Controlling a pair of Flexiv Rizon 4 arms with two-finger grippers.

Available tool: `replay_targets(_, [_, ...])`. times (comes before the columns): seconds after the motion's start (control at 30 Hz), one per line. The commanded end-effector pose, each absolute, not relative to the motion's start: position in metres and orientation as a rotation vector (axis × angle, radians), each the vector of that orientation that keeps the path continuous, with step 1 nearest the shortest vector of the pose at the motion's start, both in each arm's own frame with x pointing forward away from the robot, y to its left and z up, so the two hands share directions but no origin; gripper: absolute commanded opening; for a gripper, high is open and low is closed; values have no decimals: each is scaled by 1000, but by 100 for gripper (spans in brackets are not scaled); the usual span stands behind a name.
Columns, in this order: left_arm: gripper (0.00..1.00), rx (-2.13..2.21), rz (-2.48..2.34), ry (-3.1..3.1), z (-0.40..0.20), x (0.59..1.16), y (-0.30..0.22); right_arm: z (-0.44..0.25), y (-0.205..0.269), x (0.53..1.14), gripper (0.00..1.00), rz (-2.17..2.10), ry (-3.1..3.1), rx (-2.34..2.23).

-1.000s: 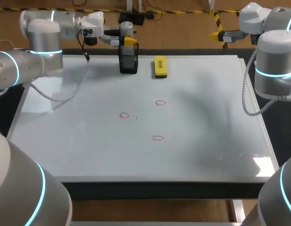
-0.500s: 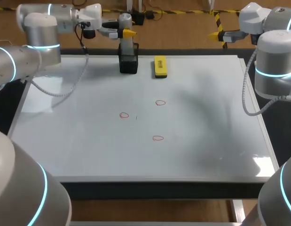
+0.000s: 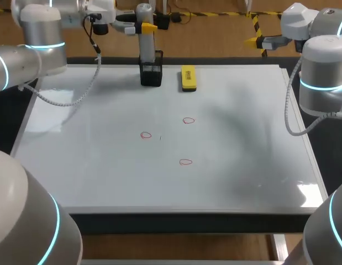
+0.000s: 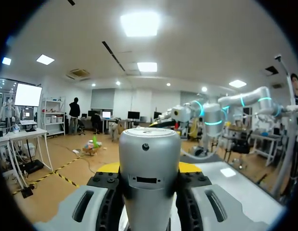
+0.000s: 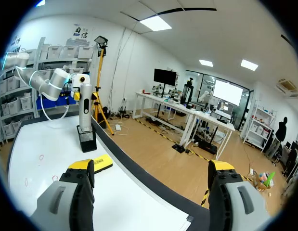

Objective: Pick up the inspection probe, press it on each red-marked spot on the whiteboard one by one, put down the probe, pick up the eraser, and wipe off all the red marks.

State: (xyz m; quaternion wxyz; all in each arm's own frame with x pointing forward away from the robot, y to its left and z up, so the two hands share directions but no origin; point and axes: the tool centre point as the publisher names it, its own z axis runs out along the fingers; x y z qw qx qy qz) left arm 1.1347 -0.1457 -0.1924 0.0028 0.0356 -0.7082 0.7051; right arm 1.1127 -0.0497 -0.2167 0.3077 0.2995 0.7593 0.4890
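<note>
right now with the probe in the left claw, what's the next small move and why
Probably raise the probe straight up. The left claw is shut on its upper part, but its lower end still seems to sit in the mouth of the black holder. Swinging sideways toward the red marks now could drag or tip the holder.

Probe's low end: the bottom of the inspection probe (image 3: 146,38) is hidden in the black holder (image 3: 151,76), right under our left gripper (image 3: 146,26).
Left fingertips (image 4: 109,168): the probe covers most of them; we see only thin yellow bits.
Eraser (image 5: 103,162): one end hides behind a finger of our right gripper (image 5: 151,173).
Red marks (image 5: 41,157): off to the left of that gripper, small rings in shape.
</note>
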Motion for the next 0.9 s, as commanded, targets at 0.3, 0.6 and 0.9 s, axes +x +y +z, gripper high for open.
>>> replay_targets(0.3, [0,179,2261,-2253,-151,1127,-134,-217,-50,1113,100,1293,2009,792])
replay_targets(0.6, [0,262,2320,-2313,-132,1114,-100,-217,-50,1113,100,1293,2009,792])
replay_targets(0.9, [0,327,2389,-2391,-138,1091,-62,-217,-50,1113,100,1293,2009,792])
